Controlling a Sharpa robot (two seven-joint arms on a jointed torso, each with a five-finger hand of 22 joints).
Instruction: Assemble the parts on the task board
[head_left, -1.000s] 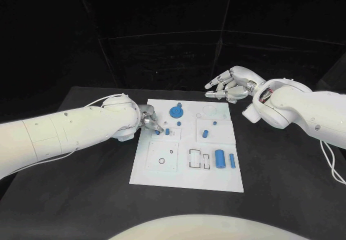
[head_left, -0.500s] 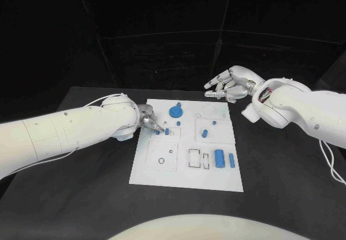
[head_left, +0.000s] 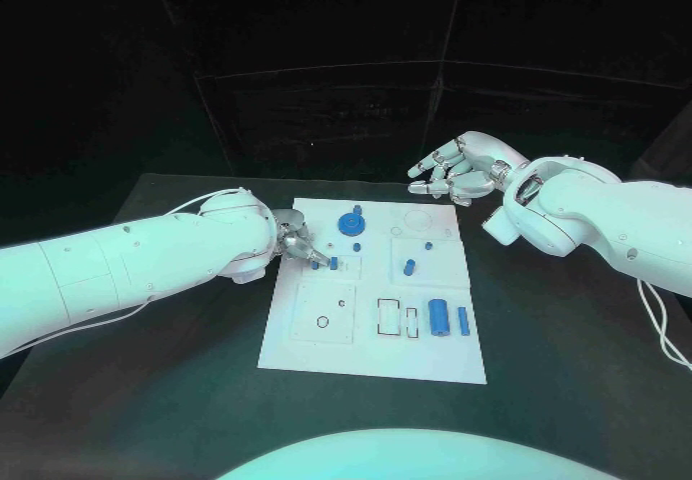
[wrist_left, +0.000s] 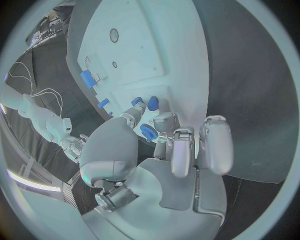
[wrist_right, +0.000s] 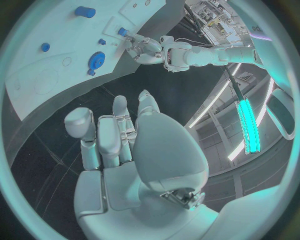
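on the white board (head_left: 372, 345) most blue parts lie loose, the left hand (head_left: 299, 245) touches a small peg (head_left: 316, 267), the right hand (head_left: 459, 170) waits open, so lots is left.

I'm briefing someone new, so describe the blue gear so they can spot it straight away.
Find the white task board on the black table. At its far edge sits the blue gear, the board's only toothed disc; the other blue parts are plain pegs and cylinders.
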